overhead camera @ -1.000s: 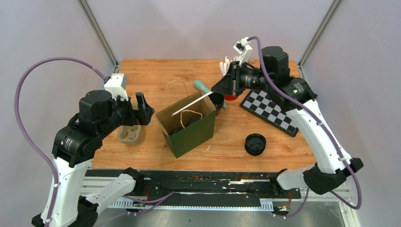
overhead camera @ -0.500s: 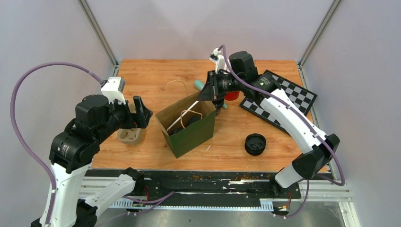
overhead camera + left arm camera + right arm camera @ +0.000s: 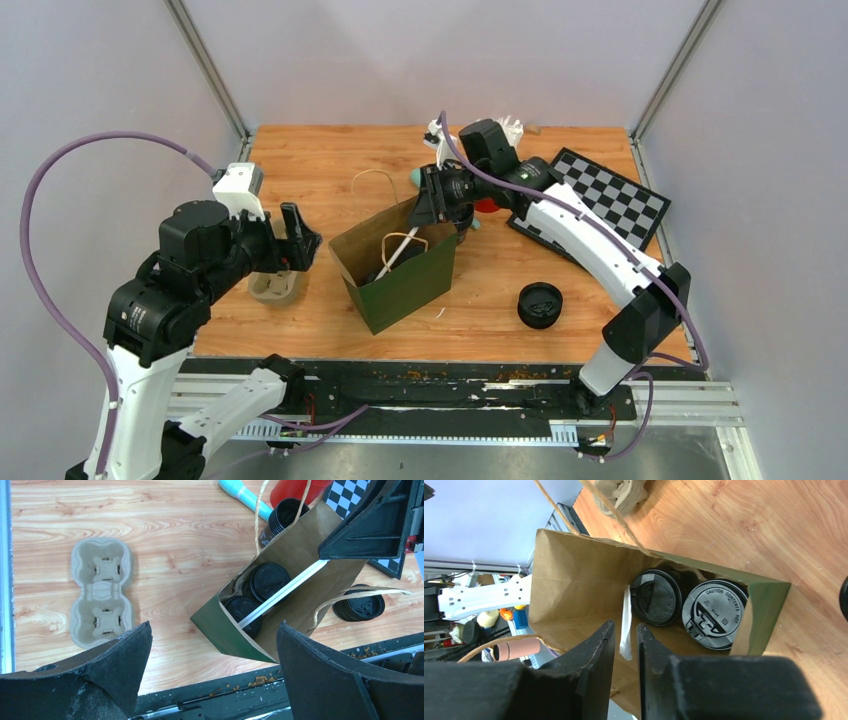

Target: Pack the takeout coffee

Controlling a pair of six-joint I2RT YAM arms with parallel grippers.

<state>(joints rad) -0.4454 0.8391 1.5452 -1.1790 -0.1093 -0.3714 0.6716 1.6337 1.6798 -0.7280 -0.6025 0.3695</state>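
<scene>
One bag [image 3: 405,288] — two lidded cups [image 3: 655,597], one straw [image 3: 282,593] inside.

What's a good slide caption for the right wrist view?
Right gripper, jaws slightly apart, over the open bag, where a straw leans beside two lidded cups.
</scene>
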